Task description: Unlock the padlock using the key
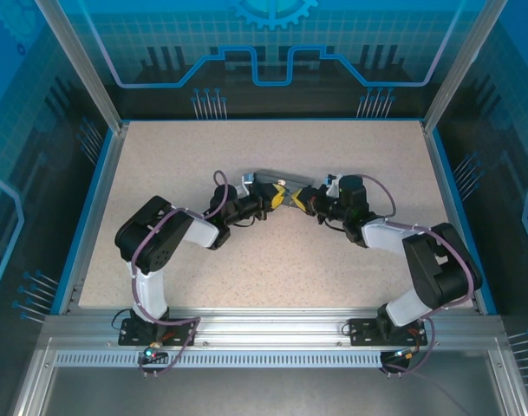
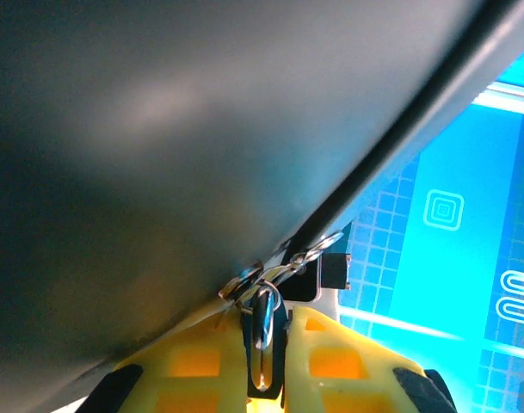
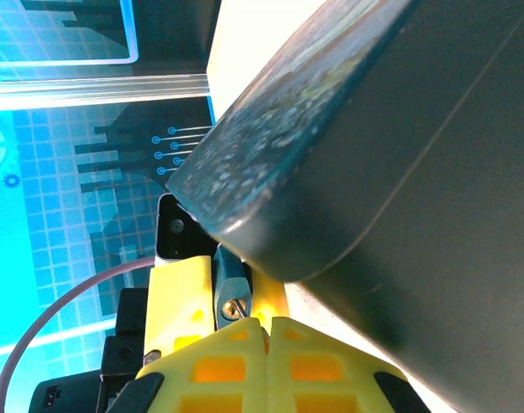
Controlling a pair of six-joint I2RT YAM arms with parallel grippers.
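The left gripper (image 2: 268, 318) had its jaws almost closed, pinching the body of the padlock (image 3: 231, 277) beneath the edge of the dark tin (image 3: 373, 189). The padlock's teal body lay between the 2 grippers. The right gripper (image 3: 263, 327) had its jaws pressed together, tips at the padlock's brass keyhole; whether they held the key could not be told.

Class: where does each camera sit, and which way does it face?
Top external: above and behind the bases, looking down on the table; both arms show.
Left wrist: looks along the left gripper, clamped on the padlock's body, at the tin.
Right wrist: looks along the right gripper, shut on the padlock.
Shared: both wrist views show the tin.
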